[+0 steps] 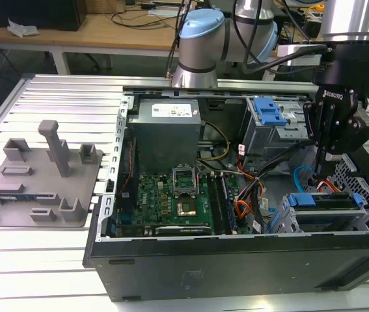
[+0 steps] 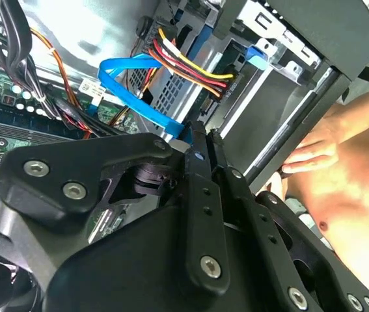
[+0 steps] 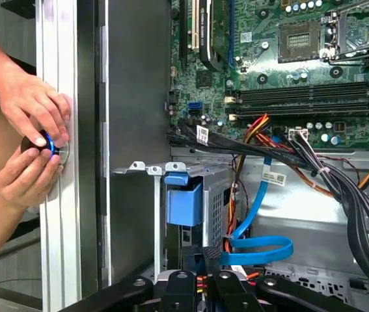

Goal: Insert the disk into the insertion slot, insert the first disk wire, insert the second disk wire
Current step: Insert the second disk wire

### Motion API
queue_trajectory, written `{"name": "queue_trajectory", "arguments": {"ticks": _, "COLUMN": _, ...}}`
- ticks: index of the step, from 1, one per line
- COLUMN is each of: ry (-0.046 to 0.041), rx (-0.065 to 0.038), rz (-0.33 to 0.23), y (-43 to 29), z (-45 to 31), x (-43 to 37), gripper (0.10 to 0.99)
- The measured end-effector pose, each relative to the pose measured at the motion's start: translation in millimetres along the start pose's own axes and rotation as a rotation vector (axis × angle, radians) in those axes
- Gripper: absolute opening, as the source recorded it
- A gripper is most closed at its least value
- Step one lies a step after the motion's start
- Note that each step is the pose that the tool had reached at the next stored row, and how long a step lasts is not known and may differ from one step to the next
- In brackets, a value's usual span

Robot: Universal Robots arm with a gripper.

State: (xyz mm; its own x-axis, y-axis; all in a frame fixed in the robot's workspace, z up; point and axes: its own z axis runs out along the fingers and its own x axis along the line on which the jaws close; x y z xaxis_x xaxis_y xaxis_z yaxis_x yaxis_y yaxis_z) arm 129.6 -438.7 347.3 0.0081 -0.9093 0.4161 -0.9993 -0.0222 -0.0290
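1. Hanging over the drive corner of an open computer case (image 1: 236, 260) at the exterior view's right: the gripper (image 1: 328, 158), pointing down just above the insertion slot (image 1: 288, 221).
2. Sitting inside that slot already: the disk (image 1: 321, 200), its blue carrier edge showing along the top of the grey cage.
3. Pressing the fingers (image 2: 200, 162) narrowly together, almost touching, over what is probably a small dark plug; hard telling, since the tips are hiding it in both wrist views.
4. Looping out from right beside the fingertips: the first disk wire (image 3: 262, 247), light blue, also curving below the gripper in the exterior view.
5. Running into the back of the disk: the second disk wire (image 2: 191, 68), a red, yellow and black bundle.
6. Resting on the aluminium table rail (image 3: 57, 227) outside the case: a person's hands (image 3: 31, 140), fingering a small round knob.
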Motion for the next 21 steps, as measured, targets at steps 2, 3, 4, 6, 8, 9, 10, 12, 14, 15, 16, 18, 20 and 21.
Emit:
{"name": "queue_trajectory", "arguments": {"ticks": 2, "ry": -0.0534, "rx": 0.001, "rz": 0.002, "y": -1.4, "z": 1.0, "x": 2.1, "gripper": 0.161}}
{"name": "queue_trajectory", "arguments": {"ticks": 3, "ry": -0.0755, "rx": 0.001, "rz": 0.003, "y": -1.5, "z": 1.5, "x": 3.7, "gripper": 0.161}}
{"name": "queue_trajectory", "arguments": {"ticks": 4, "ry": -0.1002, "rx": 0.002, "rz": 0.004, "y": -1.6, "z": 2.3, "x": 5.3, "gripper": 0.161}}
{"name": "queue_trajectory", "arguments": {"ticks": 6, "ry": -0.1522, "rx": 0.002, "rz": 0.006, "y": -1.6, "z": 3.2, "x": 9.9, "gripper": 0.161}}
{"name": "queue_trajectory", "arguments": {"ticks": 8, "ry": -0.1898, "rx": 0.003, "rz": 0.007, "y": -1.6, "z": 1.3, "x": 18.4, "gripper": 0.161}}
{"name": "queue_trajectory", "arguments": {"ticks": 9, "ry": -0.1948, "rx": 0.003, "rz": 0.007, "y": -1.7, "z": 0.9, "x": 20.6, "gripper": 0.161}}
{"name": "queue_trajectory", "arguments": {"ticks": 10, "ry": -0.2005, "rx": 0.003, "rz": 0.008, "y": -1.8, "z": 0.9, "x": 22.6, "gripper": 0.161}}
{"name": "queue_trajectory", "arguments": {"ticks": 12, "ry": -0.2169, "rx": 0.003, "rz": 0.008, "y": -1.7, "z": 3.3, "x": 28.7, "gripper": 0.161}}
{"name": "queue_trajectory", "arguments": {"ticks": 14, "ry": -0.2346, "rx": 0.003, "rz": 0.009, "y": -1.7, "z": 5.3, "x": 33.0, "gripper": 0.161}}
{"name": "queue_trajectory", "arguments": {"ticks": 15, "ry": -0.2439, "rx": 0.003, "rz": 0.009, "y": -1.7, "z": 6.3, "x": 35.3, "gripper": 0.161}}
{"name": "queue_trajectory", "arguments": {"ticks": 16, "ry": -0.2502, "rx": 0.003, "rz": 0.009, "y": -1.8, "z": 7.0, "x": 36.8, "gripper": 0.161}}
{"name": "queue_trajectory", "arguments": {"ticks": 18, "ry": -0.2741, "rx": 0.003, "rz": 0.010, "y": -2.2, "z": 9.2, "x": 41.6, "gripper": 0.161}}
{"name": "queue_trajectory", "arguments": {"ticks": 20, "ry": -0.2898, "rx": 0.003, "rz": 0.011, "y": -2.5, "z": 10.9, "x": 45.4, "gripper": 0.161}}
{"name": "queue_trajectory", "arguments": {"ticks": 21, "ry": -0.3017, "rx": 0.004, "rz": 0.011, "y": -2.8, "z": 12.7, "x": 49.2, "gripper": 0.161}}
